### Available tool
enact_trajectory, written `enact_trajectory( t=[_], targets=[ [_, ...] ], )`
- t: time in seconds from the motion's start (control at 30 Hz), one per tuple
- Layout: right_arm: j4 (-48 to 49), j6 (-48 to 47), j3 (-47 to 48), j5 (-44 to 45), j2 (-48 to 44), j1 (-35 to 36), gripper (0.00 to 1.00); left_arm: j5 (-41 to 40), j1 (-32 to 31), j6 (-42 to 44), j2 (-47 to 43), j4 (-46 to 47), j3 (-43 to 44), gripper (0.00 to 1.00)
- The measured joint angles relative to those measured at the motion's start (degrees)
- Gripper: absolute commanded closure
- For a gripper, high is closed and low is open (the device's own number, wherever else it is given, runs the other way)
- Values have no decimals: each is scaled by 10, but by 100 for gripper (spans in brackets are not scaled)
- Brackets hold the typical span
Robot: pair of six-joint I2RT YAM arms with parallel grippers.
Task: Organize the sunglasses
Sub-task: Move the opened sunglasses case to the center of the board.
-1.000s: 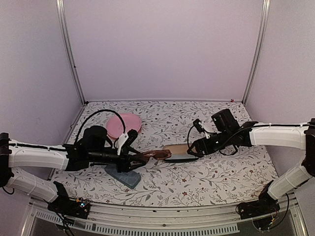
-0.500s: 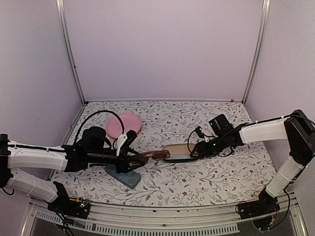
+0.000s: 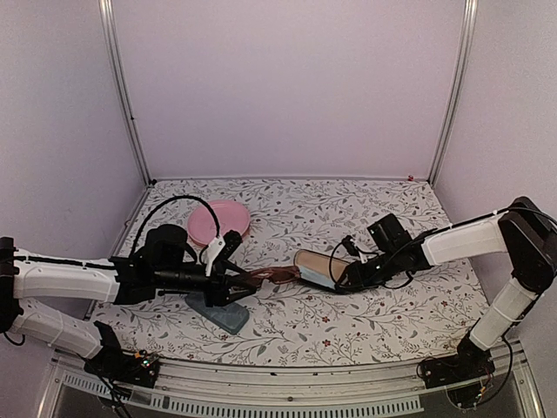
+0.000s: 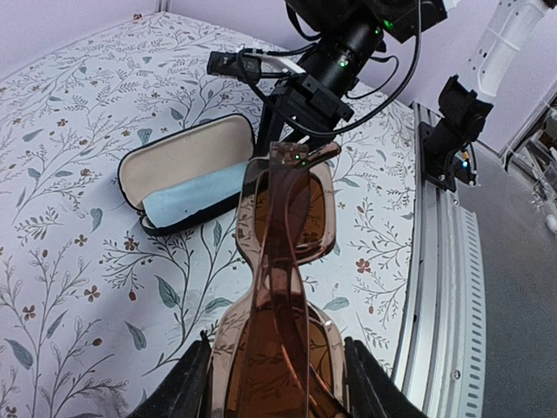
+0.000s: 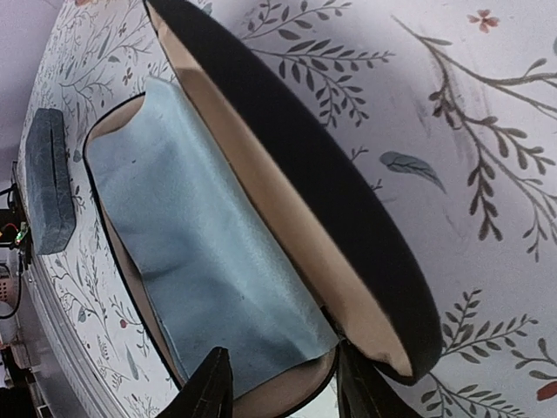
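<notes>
My left gripper (image 3: 237, 284) (image 4: 280, 383) is shut on the folded reddish-brown sunglasses (image 3: 271, 276) (image 4: 283, 252) and holds them level above the table, pointing right. The black hard case (image 3: 315, 268) (image 4: 187, 170) (image 5: 296, 209) lies open just beyond them, with a tan lining and a pale blue cloth (image 5: 191, 252) inside. My right gripper (image 3: 345, 274) (image 5: 283, 383) sits at the case's right end, its fingers closed around the end of the lower shell next to the hinge. The pale, near-transparent pair is out of view.
A grey-blue rectangular case (image 3: 218, 310) (image 5: 48, 183) lies under my left wrist near the front. A pink plate (image 3: 219, 221) sits at the back left. The table's front rail (image 4: 444, 287) runs well in front of the sunglasses.
My right arm has dropped lower at the case's right end, and the case has turned, its right end now nearer the front. My left gripper with the sunglasses has barely moved.
</notes>
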Motion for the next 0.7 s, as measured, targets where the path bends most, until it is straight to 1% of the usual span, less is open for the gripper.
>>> enact_trajectory(
  t=[0.23,0.53,0.7],
  targets=[
    [17,1,-1,31,0,60,58,0,0,0,6,2,0,100],
    [35,0,-1,57,0,108,59,0,0,0,12,3,0,100],
    [36,-22,-1,68,1,126,59,3,0,0,21,6,0,100]
  ],
)
